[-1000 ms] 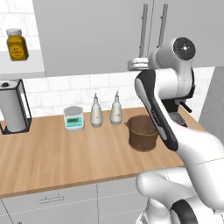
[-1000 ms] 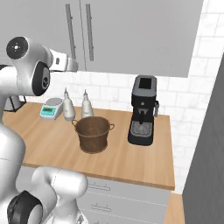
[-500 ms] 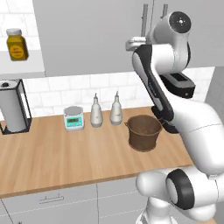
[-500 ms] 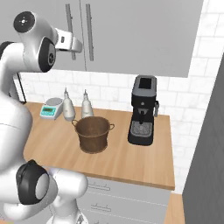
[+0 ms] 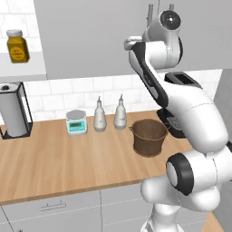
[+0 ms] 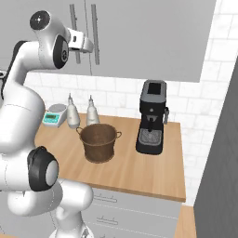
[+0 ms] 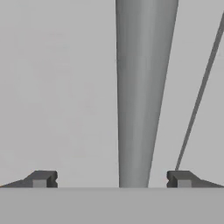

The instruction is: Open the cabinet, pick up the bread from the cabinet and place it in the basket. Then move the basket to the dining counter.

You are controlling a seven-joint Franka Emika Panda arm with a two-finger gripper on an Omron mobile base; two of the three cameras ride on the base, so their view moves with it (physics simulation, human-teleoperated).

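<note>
Filling the upper frame, the cabinet (image 6: 139,37) is closed. On the worktop (image 5: 54,158), centre-right, sits the basket (image 5: 149,137). Smallest, the gripper (image 7: 111,179) spreads wide around a silver door handle (image 7: 142,87), right of centre between its fingertips.

The cabinet (image 6: 139,37) hangs above the counter (image 5: 63,163). On the counter, left to right: paper towel holder (image 5: 13,111), scale (image 5: 76,122), two bottles (image 5: 108,115), basket (image 5: 148,137), coffee machine (image 6: 152,118). The basket sits in front of the bottles. A jar (image 5: 17,46) stands on a shelf (image 5: 22,70) left of the cabinet. The gripper (image 7: 111,179) straddles a cabinet handle (image 7: 142,87).
</note>
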